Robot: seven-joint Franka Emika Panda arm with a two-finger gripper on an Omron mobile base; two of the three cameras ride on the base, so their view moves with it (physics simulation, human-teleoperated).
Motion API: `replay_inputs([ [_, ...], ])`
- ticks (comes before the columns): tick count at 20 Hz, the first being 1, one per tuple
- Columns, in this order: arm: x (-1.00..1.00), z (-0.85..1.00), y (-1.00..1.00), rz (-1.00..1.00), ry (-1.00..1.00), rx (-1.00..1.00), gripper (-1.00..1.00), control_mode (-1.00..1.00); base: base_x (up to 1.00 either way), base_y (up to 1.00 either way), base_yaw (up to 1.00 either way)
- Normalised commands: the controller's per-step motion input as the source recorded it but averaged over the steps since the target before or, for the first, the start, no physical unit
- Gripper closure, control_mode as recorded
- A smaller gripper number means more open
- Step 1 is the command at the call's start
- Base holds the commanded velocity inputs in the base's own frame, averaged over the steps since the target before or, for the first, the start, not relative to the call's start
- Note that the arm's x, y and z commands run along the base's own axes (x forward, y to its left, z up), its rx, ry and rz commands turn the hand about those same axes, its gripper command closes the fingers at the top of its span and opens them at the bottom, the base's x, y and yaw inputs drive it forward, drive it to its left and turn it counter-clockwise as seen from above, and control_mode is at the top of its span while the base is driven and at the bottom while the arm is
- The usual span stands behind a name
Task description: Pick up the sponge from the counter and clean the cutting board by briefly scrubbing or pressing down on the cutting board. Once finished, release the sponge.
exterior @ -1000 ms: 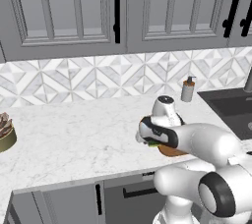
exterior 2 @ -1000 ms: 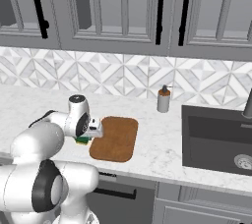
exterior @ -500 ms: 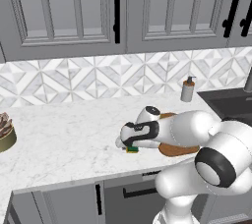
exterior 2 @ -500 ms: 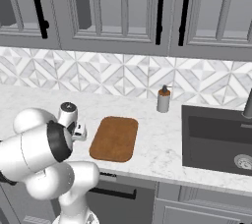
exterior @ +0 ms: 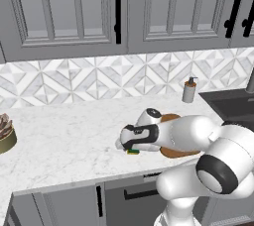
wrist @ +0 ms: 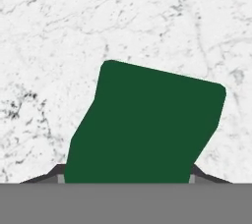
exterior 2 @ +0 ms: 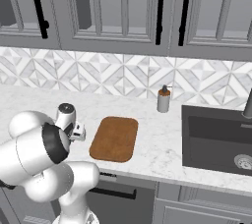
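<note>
Filling the lower centre of the hand view, the sponge sits pinched between the closed end effector, above the surface.

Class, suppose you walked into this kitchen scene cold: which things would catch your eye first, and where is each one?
First, the big white robot arm bent low over the counter, its tool shut on the dark green sponge just left of the cutting board. That brown board stands out on the white marble, with the dark sink to its right.
</note>
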Motion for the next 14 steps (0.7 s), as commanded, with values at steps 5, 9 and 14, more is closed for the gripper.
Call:
replay_inputs([
  [5, 0.00, 0.00, 0.04, 0.00, 0.00, 0.00, -1.00, -1.00, 0.00, 0.00, 0.00],
  [9, 0.00, 0.00, 0.00, 0.00, 0.00, 0.00, -1.00, -1.00, 0.00, 0.00, 0.00],
  [14, 0.00, 0.00, 0.00, 0.00, 0.00, 0.00, -1.00, -1.00, 0.00, 0.00, 0.00],
])
